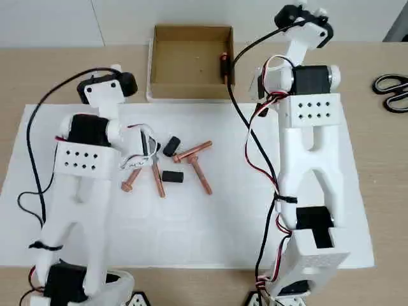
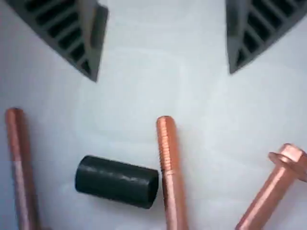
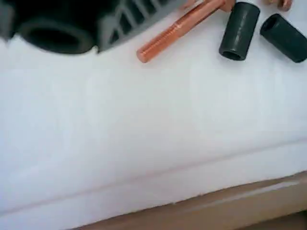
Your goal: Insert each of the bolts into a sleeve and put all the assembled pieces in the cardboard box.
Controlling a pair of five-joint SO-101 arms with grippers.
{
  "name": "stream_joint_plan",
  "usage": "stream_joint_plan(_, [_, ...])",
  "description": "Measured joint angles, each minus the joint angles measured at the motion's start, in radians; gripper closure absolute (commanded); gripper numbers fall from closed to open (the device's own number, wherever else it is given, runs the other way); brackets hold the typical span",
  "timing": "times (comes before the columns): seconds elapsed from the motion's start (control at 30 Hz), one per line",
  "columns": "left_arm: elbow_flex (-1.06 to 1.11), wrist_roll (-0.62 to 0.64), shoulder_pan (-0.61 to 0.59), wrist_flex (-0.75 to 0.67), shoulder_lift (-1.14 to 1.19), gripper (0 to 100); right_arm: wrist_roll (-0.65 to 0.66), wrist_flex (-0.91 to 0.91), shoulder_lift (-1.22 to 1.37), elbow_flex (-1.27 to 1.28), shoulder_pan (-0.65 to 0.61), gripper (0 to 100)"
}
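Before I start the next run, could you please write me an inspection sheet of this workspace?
Surface: white mat on a wooden table.
Job's things: four bolts and two loose sleeves on the mat, none joined; cardboard box behind the mat.
Clutter: scissors on the table, right of the mat.
Tools: left tool open above a sleeve and bolts; right tool at the box's right wall, state unclear.
Cables: black cable loops beside the left arm; wires run along the right arm.
Surroundings: nothing seen.
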Motion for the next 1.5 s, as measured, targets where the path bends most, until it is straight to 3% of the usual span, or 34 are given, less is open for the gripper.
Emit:
stream_joint_plan(0.17, [0.009, 0.084, 0.044, -0.026, 0.048, 83, 0.023, 0.0, 0.0, 0.0, 0.0, 99.5])
stream_joint_plan(0.4, [0.031, 0.14, 0.046, -0.123, 0.293, 83, 0.031, 0.0, 0.0, 0.0, 0.0, 99.5])
stream_joint_plan(0.8, [0.04, 0.144, 0.031, -0.318, 0.41, 83, 0.08, 0.0, 0.0, 0.0, 0.0, 99.5])
stream_joint_plan(1.23, [0.06, 0.144, 0.018, -0.371, 0.562, 83, 0.104, 0.0, 0.0, 0.0, 0.0, 99.5])
stream_joint_plan(1.3, [0.061, 0.144, 0.018, -0.384, 0.571, 86, 0.104, 0.0, 0.0, 0.0, 0.0, 99.5])
stream_joint_plan(1.4, [0.06, 0.144, 0.021, -0.4, 0.583, 100, 0.104, 0.0, 0.0, 0.0, 0.0, 99.5])
stream_joint_plan(1.5, [0.049, 0.144, 0.029, -0.422, 0.588, 100, 0.107, 0.0, 0.0, 0.0, 0.0, 99.5])
